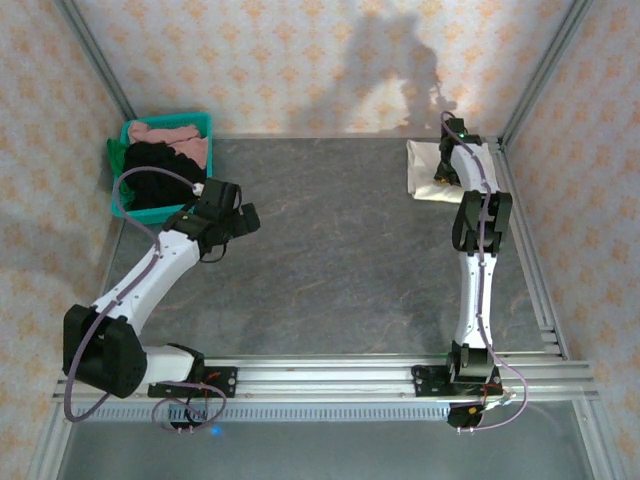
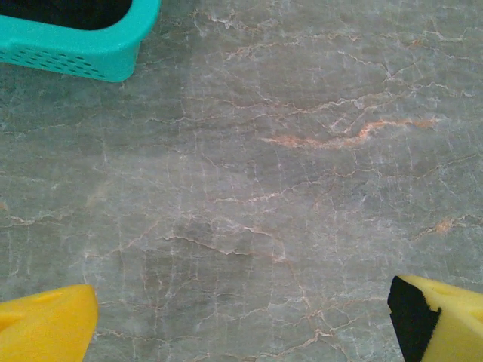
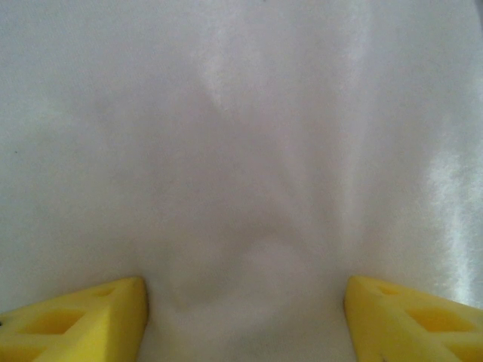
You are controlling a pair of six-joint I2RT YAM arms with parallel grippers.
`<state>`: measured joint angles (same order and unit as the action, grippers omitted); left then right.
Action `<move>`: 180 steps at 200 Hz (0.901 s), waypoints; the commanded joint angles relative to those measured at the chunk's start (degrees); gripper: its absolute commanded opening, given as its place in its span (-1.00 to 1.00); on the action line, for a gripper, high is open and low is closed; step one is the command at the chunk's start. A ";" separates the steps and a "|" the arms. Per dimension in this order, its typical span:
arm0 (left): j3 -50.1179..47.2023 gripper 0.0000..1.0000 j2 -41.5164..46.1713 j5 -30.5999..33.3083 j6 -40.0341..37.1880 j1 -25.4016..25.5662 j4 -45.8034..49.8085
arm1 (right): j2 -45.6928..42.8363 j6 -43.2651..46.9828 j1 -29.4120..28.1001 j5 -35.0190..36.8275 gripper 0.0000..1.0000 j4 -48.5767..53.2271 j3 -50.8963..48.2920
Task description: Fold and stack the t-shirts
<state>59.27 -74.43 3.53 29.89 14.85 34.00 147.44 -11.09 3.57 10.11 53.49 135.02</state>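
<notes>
teal bin [image 1: 203,124]: far-left corner | table [image 1: 340,250]: grey marbled (pinkish veins) | walls [image 1: 300,60]: patterned

No readable text, label, brand or number on t-shirts [image 1: 428,172] or teal bin [image 1: 203,124].

Overhead view bright, even, sharp; soft arm shadow on far wall [image 1: 400,70], right of centre. Right wrist view washed out and blurry over cream-white t-shirt [image 3: 241,151], sheen at right. Left wrist view crisp on table [image 2: 264,188].

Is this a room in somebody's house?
Probably not: it looks like a robot test booth. Wallpapered panels stand in a metal frame, two arms are bolted to a rail at the table edge, and a teal bin holds t-shirts.
</notes>
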 commanded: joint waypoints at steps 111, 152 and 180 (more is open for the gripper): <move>-25.22 1.00 3.60 22.74 -20.23 -1.81 -47.69 | -67.09 6.94 -5.13 -2.89 0.99 -62.41 -86.82; -26.08 0.99 2.30 10.47 -22.27 -7.75 -52.76 | -71.06 8.59 -5.07 -0.67 0.99 -77.19 -101.54; -27.93 0.99 0.89 11.71 -27.37 -9.18 -55.99 | -71.17 11.47 -4.90 -2.48 0.99 -80.56 -103.64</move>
<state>33.34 -72.75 16.97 7.40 6.90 -15.18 78.52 -2.39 -1.67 8.01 -17.37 29.82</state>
